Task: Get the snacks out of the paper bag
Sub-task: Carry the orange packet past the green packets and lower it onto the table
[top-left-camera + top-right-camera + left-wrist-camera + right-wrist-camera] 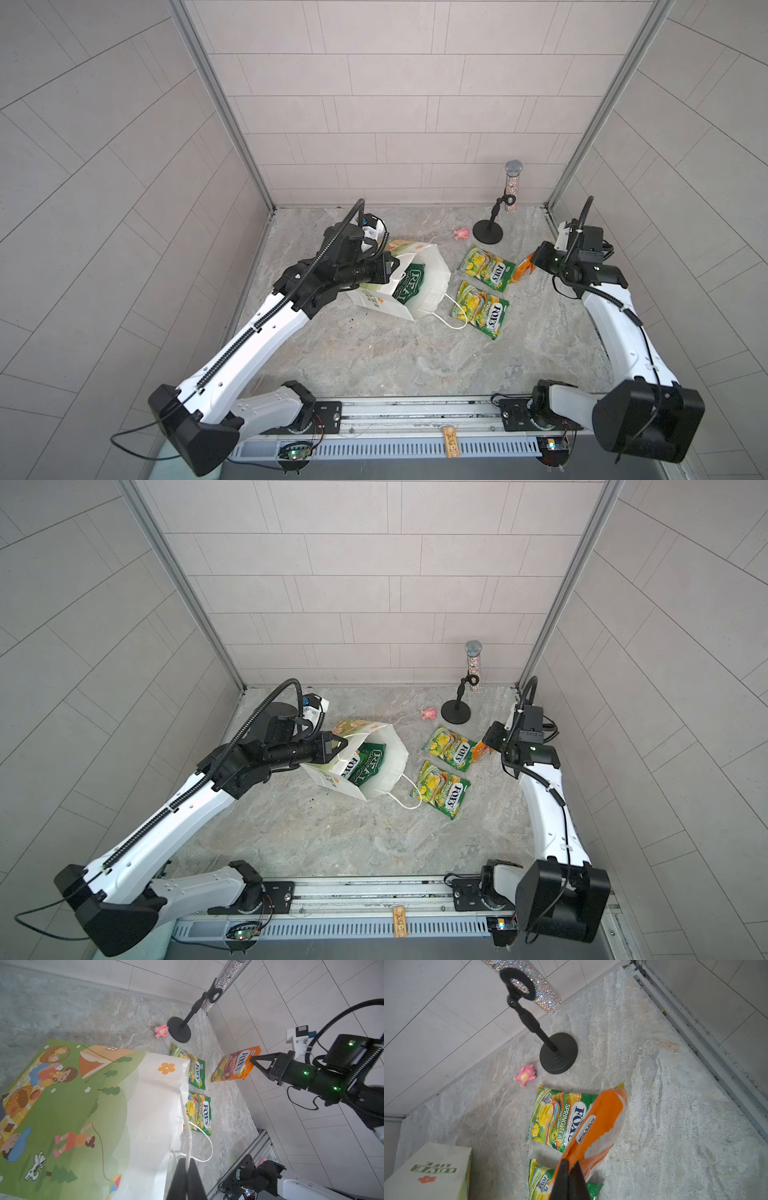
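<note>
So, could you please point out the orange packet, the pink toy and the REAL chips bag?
orange packet (233,1065): left wrist view, middle of its printed front.
pink toy (524,1076): right wrist view, on its yellow belly.
REAL chips bag (409,284): in a top view, on its white lettering.

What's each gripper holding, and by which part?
Left gripper: the paper bag, by a cord handle. Right gripper: the orange packet, by its top edge.

FOX'S: packets (199,1112); LOVE LIFE: paper bag (433,1167); REAL, likely: chips bag (409,284).
</note>
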Robot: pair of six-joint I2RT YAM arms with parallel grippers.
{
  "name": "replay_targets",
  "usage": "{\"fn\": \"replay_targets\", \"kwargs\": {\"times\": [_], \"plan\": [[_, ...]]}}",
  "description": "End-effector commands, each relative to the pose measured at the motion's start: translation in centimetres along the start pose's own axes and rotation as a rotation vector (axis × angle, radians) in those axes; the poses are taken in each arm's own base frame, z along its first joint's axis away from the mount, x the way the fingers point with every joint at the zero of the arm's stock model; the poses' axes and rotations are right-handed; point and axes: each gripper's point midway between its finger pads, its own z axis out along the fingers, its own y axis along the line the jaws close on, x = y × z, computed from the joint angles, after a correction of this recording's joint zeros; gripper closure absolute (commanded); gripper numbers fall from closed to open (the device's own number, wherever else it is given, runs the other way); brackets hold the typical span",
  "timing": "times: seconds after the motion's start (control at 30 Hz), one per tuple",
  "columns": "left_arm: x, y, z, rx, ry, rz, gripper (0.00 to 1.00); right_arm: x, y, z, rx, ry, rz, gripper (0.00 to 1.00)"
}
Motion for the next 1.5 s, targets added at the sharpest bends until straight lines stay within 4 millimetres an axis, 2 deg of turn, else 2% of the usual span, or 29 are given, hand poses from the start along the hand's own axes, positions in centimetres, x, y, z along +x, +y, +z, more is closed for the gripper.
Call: {"fn": "replay_targets", "kwargs": {"times": [0.0, 0.17, 0.27, 0.47, 0.6, 0.73, 1.0, 1.23, 1.27, 1.33, 1.4, 1.47], "plan": [[-0.2, -0.7, 0.0, 0.035, -0.006, 0.027, 1.00, -4.4, 0.5, 0.6, -0.051, -0.129, 0.017, 1.00], [0.0, -0.7, 0.1, 0.042, 0.005, 0.029, 1.00, -5.7, -1.1, 3.0, -0.078, -0.148, 0.071, 1.00], [0.1, -0.7, 0.2, 0.043, 0.006, 0.031, 1.00, -5.1, -2.5, 4.5, -0.103, -0.127, 0.101, 1.00], [0.4, -0.6, 0.4, 0.046, 0.018, 0.028, 1.00, -0.4, -7.1, 6.4, -0.050, -0.012, 0.198, 1.00], [0.6, -0.6, 0.4, 0.050, 0.023, 0.032, 1.00, 2.8, -10.0, 6.9, 0.073, 0.055, 0.164, 1.00], [0.6, -0.7, 0.4, 0.053, 0.026, 0.033, 1.00, 4.3, -11.8, 7.0, 0.171, 0.131, 0.145, 1.00], [0.7, -0.6, 0.4, 0.047, 0.030, 0.037, 1.00, 4.4, -15.4, 6.7, 0.389, 0.235, 0.028, 1.00], [0.7, -0.7, 0.4, 0.053, 0.031, 0.041, 1.00, 3.9, -16.4, 7.1, 0.440, 0.260, 0.003, 0.99], [0.7, -0.7, 0.4, 0.053, 0.032, 0.041, 1.00, 3.8, -16.4, 7.1, 0.442, 0.257, 0.005, 0.96], [0.7, -0.7, 0.4, 0.054, 0.033, 0.041, 1.00, 3.7, -16.2, 7.0, 0.436, 0.252, 0.010, 0.81], [0.7, -0.8, 0.4, 0.057, 0.033, 0.042, 1.00, 3.7, -16.1, 6.8, 0.435, 0.243, 0.026, 0.61], [0.8, -0.9, 0.4, 0.066, 0.038, 0.044, 1.00, 3.5, -15.9, 6.3, 0.435, 0.226, 0.040, 0.51]]}}
